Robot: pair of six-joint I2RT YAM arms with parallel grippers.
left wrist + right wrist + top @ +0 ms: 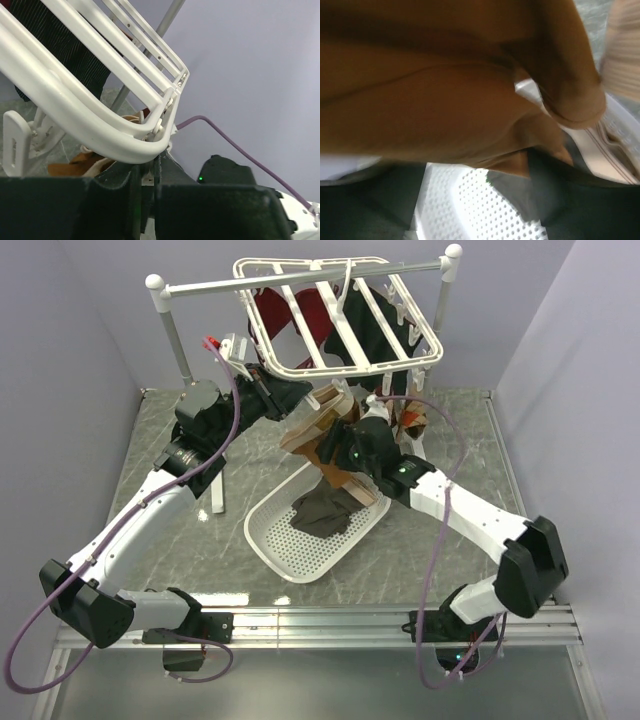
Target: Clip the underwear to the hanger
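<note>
Clipping step, judged not yet finished. Left claw (147, 192) pressed together right under the near corner of the white drying hanger (90, 115), a sliver of white between its fingers; impossible to name the thing nipped. Right claw (338, 445) spread wide, pinching nothing, with the rust-brown underwear (445, 100) draped right against its camera. Underwear bunched in the air between hanger and the white perforated basket (262, 540) on the worktop (460, 440), pale waistband uppermost, just under the frame's near edge; clipped or not, cannot tell. To do it well: steady the frame with the left, pinch the waistband close to its edge, feed one flat layer into a dangling clip (17, 145), release only after a firm bite. Watch for cloth sliding down into the basket.
</note>
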